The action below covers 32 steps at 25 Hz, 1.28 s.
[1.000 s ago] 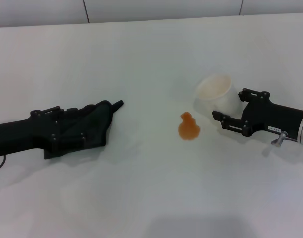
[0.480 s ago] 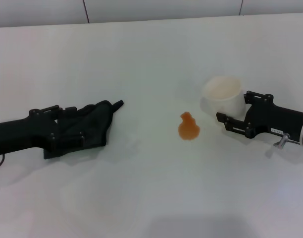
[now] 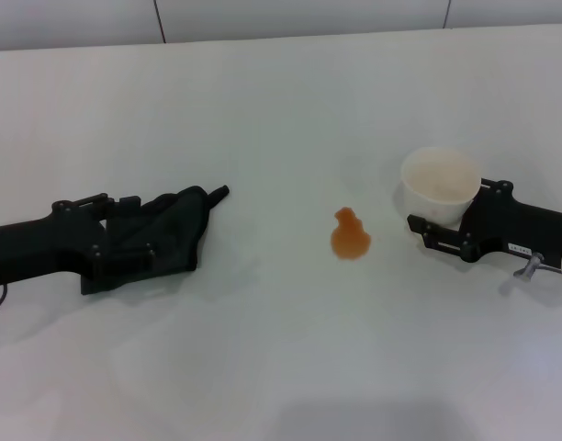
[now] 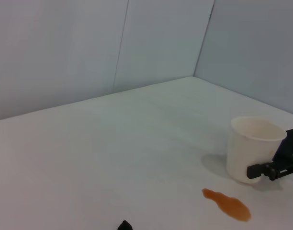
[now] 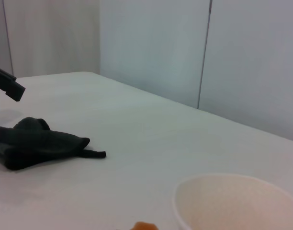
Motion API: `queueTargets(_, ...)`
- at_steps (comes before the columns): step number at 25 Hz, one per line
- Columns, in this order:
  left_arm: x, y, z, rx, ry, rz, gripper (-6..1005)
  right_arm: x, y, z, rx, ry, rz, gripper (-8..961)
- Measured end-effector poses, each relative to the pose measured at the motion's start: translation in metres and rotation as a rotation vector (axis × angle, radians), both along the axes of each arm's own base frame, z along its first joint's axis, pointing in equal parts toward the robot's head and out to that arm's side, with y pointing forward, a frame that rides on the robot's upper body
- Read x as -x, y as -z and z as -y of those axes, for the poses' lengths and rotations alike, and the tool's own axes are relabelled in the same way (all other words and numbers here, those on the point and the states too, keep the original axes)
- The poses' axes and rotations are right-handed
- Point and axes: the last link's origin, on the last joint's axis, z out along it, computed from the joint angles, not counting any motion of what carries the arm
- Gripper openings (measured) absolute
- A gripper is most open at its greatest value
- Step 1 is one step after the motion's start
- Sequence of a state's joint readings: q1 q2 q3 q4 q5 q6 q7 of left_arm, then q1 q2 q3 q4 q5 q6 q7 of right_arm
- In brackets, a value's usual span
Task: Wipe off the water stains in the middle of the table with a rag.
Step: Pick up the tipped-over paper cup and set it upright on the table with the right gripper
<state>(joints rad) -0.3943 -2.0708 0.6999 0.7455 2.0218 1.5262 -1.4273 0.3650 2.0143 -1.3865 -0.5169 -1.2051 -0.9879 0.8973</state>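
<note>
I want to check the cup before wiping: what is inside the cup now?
The cup stands upright at the right gripper. Its visible inner wall looks pale and bare, with no liquid showing. The very bottom is hidden behind the rim in every view, so I cannot confirm that it is dry.

I see a plain white table, an orange see-through stain, a dark rag that looks green-black to me, hard to say, an off-white cup, and both grippers black.
</note>
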Motion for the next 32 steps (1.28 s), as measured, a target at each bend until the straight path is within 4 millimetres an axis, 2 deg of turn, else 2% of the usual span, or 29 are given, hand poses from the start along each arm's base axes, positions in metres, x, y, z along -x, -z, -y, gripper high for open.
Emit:
queueTargets(9,0.0002,-0.0003,-0.0001,0.001,0.000,-0.002,829,0.0002,-0.0004,0.0000,0.003,0.003,-0.003,663)
queueTargets(26,-0.0002,-0.0004,-0.0007,-0.002,0.000,-0.001,826,0.0038,-0.0003,-0.0032,0.020,0.019,-0.018,876)
queueTargets(32,-0.0003,-0.0001,-0.0006,-0.001,0.000,0.000,825,0.0016,-0.0026,-0.0014,0.020,0.028,-0.019,875)
